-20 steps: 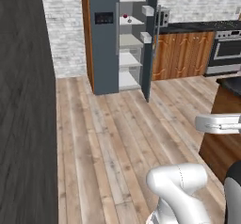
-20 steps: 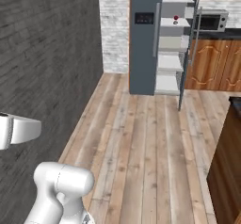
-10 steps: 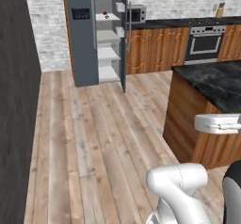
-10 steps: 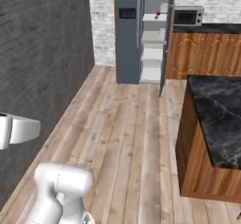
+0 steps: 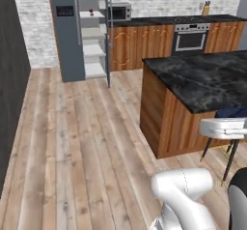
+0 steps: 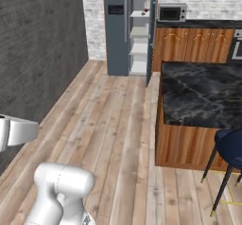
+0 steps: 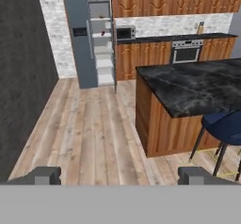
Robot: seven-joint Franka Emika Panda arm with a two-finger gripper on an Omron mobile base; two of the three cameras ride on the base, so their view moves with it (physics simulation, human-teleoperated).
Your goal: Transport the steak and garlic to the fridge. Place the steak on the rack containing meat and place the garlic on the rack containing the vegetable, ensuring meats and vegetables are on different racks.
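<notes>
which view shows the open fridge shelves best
The left base view: the tall slate-grey fridge stands open toward the camera with its white shelves stacked in plain sight. The right base view shows the fridge with its shelves partly cut by the door edge. The hand view shows it smaller and farther off.

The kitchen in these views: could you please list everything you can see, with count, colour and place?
fridge: one, slate-grey, door open, white shelves showing, far left against the back wall.
red items on the fridge shelves: small, too small to identify.
microwave: one, steel, on the back counter right of the fridge.
oven: one, steel, built into the wooden back cabinets.
knife block: one, tan, on the back counter at right.
island: one, wooden body, black marbled top, centre right.
stool: one, dark blue seat, beside the island.
floor: pale wood planks.
gripper: one, dark fingertips, spread wide, holding nothing.
</notes>
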